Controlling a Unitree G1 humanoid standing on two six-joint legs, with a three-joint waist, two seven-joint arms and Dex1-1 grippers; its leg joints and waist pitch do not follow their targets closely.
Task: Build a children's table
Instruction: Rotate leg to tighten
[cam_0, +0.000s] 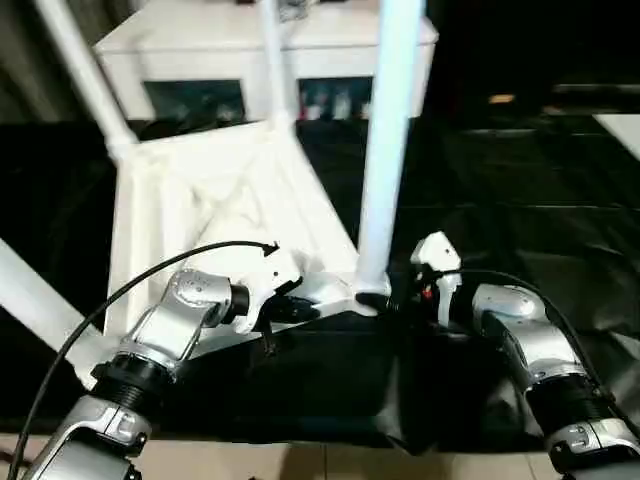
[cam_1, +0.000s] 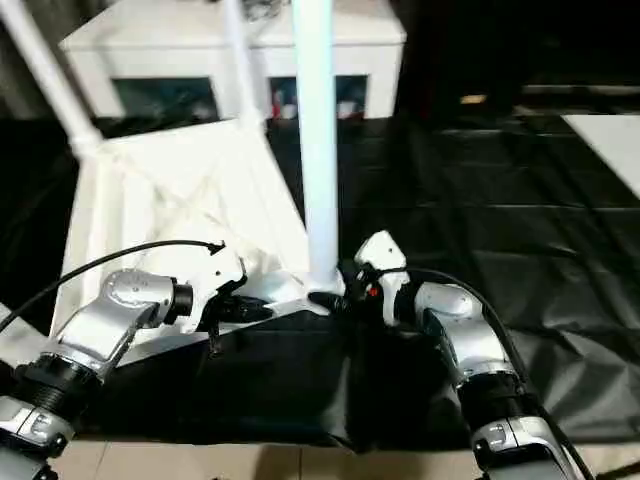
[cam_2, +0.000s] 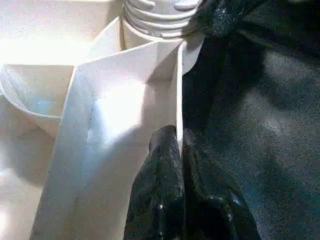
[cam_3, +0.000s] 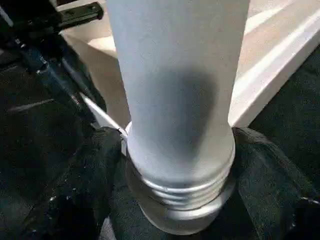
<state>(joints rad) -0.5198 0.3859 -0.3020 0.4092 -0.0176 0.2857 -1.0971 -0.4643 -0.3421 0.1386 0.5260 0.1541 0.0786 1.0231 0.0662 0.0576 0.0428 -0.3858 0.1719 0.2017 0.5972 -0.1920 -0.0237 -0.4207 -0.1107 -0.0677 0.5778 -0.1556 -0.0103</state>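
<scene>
The children's table lies upside down on a black sheet, its ribbed white underside (cam_0: 200, 190) facing up. Legs rise from its corner sockets: one far left (cam_0: 85, 75), one at the back (cam_0: 272, 60), one at the near left (cam_0: 30, 300). The near right leg (cam_0: 385, 150) stands upright in its socket. My left gripper (cam_2: 177, 137) is shut on the thin near rim of the top (cam_2: 177, 90), beside that socket. My right gripper (cam_3: 179, 140) straddles the threaded base of this leg (cam_3: 177, 100), one black finger (cam_3: 95, 170) on each side, jaws wide apart.
A white cabinet (cam_0: 200, 40) with dark glass doors stands behind the table. A flat white board (cam_0: 622, 130) lies at the far right. The black sheet (cam_0: 500, 200) covers the work surface, with its front edge and pale floor (cam_0: 330, 460) just below my arms.
</scene>
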